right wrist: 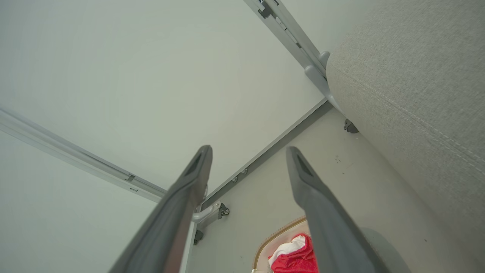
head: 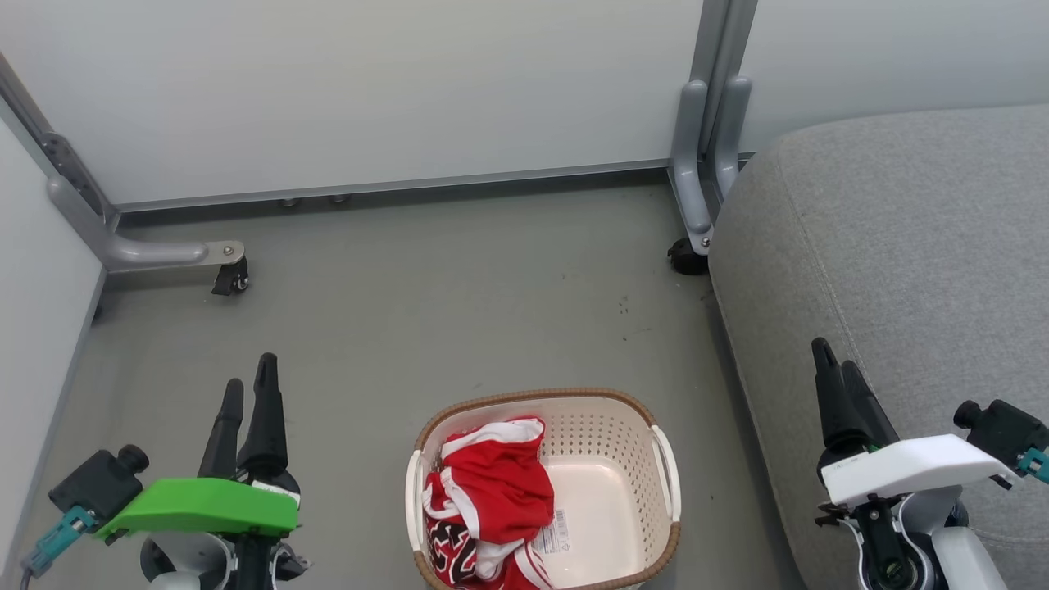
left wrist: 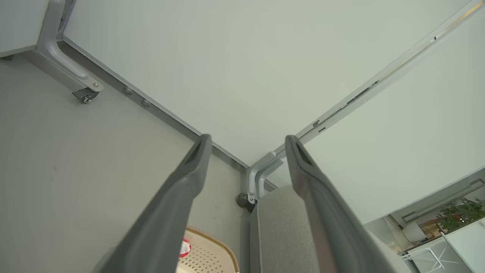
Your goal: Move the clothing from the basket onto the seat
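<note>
**Head view, with both wrist views.** Nearest the head camera, the left gripper (head: 250, 373) is seen at the lower left and the right gripper (head: 834, 356) at the lower right, both with fingers pointing away from the robot. In each wrist view the two dark fingers are shown spread, with open space between them and nothing held.

The basket (head: 608, 434) is set on the grey floor (head: 410, 311) between the two grippers and closer to the robot than their fingertips. Its near end is cut off by the picture's edge, so its long axis cannot be told. The clothing (head: 488, 492), a crumpled red heap with white trim, is piled against the basket's left wall, with its longer run lying near-to-far along that wall. The right half of the basket's bottom is bare apart from a label sticker (head: 556, 528).

The seat (head: 901, 246) is placed on the robot's right, near the basket, and the right gripper is seen over its near edge. The heap thus lies to the right of and below the left gripper, and to the left of and below the right one, apart from both.

The left gripper is judged the nearer to the heap and the right the nearer to the seat. The transfer is judged not yet begun.
</note>
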Available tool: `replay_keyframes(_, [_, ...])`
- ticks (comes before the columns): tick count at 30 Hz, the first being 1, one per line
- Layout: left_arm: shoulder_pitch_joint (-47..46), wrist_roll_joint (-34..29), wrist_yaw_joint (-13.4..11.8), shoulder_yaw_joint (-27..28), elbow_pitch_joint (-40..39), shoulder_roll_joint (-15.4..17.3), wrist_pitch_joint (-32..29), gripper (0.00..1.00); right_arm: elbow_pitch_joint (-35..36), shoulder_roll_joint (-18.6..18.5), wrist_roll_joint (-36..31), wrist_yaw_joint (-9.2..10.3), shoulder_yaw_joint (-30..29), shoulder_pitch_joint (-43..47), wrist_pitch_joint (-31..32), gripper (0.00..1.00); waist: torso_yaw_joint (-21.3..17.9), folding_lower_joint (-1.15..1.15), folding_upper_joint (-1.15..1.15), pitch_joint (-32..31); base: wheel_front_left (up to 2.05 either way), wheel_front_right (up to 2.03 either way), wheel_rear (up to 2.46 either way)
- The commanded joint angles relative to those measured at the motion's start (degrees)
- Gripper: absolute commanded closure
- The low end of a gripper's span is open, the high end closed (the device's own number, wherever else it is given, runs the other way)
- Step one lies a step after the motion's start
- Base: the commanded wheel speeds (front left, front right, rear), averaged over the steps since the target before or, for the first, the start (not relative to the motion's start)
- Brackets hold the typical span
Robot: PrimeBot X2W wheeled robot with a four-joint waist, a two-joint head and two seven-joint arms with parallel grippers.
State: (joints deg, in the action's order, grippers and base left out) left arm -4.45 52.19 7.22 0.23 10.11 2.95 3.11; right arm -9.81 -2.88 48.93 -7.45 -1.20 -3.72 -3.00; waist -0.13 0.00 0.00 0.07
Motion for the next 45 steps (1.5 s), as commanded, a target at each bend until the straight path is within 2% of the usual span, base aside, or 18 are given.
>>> replay_keyframes(1, [-0.33, -2.60, -0.20, -0.15, -0.92, 0.72, 0.58, 0.00, 1.04, -0.40, -2.41, -0.03, 0.23, -0.18, -0.69, 0.00, -0.01, 0.00, 0.00, -0.01, 0.00, 0.00, 0.00])
replay_keyframes(6, [-0.12, -8.31, -0.77, -1.20, -1.03, 0.97, 1.77, 0.00, 1.08, -0.29, -8.16, -0.03, 0.94, 0.04, -1.90, 0.00, -0.02, 0.00, 0.00, 0.01, 0.00, 0.00, 0.00])
replay_keyframes(16, [0.22, -15.95, -1.75, -2.63, -1.05, 1.36, 3.48, 0.00, 0.71, -0.15, -16.16, -0.03, 1.41, 0.34, -3.63, 0.00, 0.02, 0.00, 0.00, 0.02, 0.00, 0.00, 0.00])
replay_keyframes(45, [1.32, -31.92, -1.83, -4.58, 0.50, 1.71, 7.73, 0.00, 0.59, -0.04, -33.10, -0.04, 4.22, 0.90, -5.98, 0.00, 0.00, 0.00, 0.00, 0.16, 0.00, 0.00, 0.00])
